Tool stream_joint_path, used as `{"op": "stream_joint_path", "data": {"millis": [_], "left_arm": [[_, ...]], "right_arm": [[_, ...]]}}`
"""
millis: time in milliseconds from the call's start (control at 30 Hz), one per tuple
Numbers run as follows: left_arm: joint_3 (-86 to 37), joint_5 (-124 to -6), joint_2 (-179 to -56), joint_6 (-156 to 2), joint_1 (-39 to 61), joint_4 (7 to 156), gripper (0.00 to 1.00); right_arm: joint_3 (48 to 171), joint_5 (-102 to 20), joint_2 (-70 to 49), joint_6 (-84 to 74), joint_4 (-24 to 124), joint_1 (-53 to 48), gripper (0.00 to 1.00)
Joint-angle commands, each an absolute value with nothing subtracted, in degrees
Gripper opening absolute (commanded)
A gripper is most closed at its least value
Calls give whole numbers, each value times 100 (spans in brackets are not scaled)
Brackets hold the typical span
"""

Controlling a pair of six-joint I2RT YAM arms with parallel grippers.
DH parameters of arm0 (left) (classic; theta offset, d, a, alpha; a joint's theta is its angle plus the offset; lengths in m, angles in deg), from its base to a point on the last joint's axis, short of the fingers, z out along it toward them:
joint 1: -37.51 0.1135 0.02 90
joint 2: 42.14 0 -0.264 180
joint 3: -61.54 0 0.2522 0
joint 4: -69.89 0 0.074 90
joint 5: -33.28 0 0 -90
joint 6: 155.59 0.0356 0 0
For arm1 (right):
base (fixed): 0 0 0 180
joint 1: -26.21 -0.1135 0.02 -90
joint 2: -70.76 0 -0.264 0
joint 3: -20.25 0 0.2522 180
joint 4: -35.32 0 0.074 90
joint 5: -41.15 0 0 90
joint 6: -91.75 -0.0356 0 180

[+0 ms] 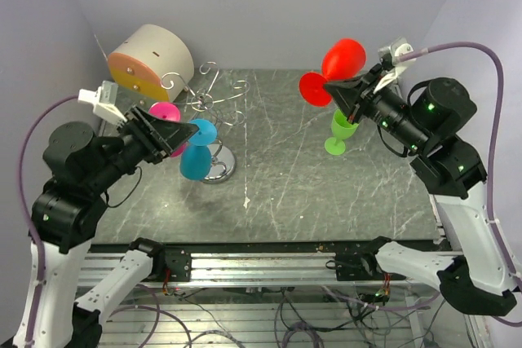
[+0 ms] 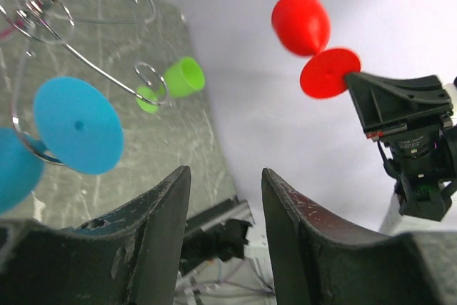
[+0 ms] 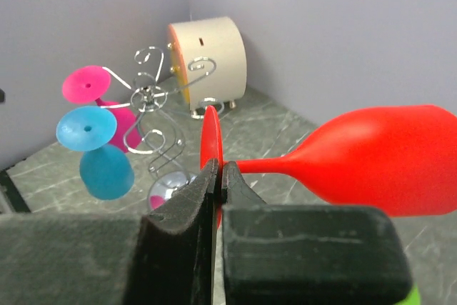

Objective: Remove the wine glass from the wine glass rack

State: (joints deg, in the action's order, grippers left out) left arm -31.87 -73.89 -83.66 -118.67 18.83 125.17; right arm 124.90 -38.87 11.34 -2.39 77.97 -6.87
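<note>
A blue glass (image 1: 195, 160) and pink glass (image 1: 165, 112) hang on the wine glass rack (image 1: 223, 168). Upper right, the right gripper (image 3: 220, 173) pinches the red wine glass (image 1: 341, 61) sideways. The left gripper (image 2: 225, 173) gapes apart.

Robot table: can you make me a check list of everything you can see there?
Surface: dark marbled table.
Job's things: wine glass rack holds blue glass and pink glass; red glass off it, in the air; green glass on the table.
Clutter: beige cylinder with orange face, behind the rack.
Grippers: left gripper open, empty; right gripper shut on the red glass.
Cables: purple cable at each wrist; loose wires below the front edge.
Surroundings: pale walls.
</note>
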Motion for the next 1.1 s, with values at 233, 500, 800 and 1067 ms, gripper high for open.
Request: {"op": "stream_joint_path", "data": {"millis": [233, 500, 800, 1067], "left_arm": [[-2888, -8507, -8333, -13044, 1835, 12039, 56], [-2708, -8210, -7892, -13574, 1835, 12173, 56], [-2488, -8341, -7523, -14627, 1843, 12092, 56], [-2494, -8545, -7155, -15006, 1843, 12707, 57]], "right_arm": [[13400, -4183, 206, 1949, 7196, -1893, 0], [12887, -5586, 124, 3782, 6572, -3805, 0], [11475, -7805, 138, 5629, 4933, -6238, 0], [10772, -8544, -72, 6737, 3445, -6800, 0]]}}
